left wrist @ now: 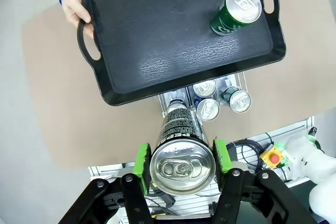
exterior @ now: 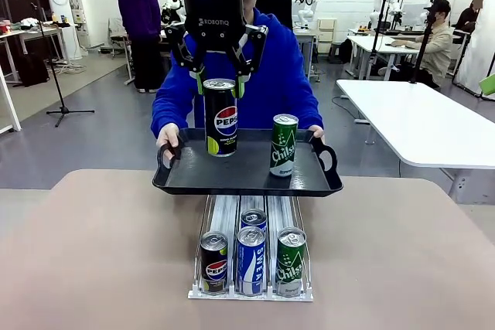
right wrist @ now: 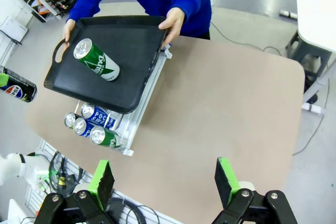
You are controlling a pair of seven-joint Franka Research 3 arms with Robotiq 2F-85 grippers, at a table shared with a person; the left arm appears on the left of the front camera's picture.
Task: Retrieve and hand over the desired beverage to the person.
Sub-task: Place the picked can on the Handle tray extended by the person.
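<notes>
Now handover nearly done: left gripper (exterior: pixel 220 83) clamps Pepsi can (exterior: pixel 220 117) over person's (exterior: pixel 271 75) tray (exterior: pixel 247 179), Chilsung can (exterior: pixel 283 144) already aboard. Left: lower, release. Right gripper (right wrist: pixel 164 182) wide open, empty.

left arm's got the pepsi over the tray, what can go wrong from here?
1. The Pepsi can is gripped only near its top by the left gripper; it could swing or slip.
2. The person holds the tray in the air; a release might tip it.
3. Set down too close, it could knock the green Chilsung can over.
</notes>
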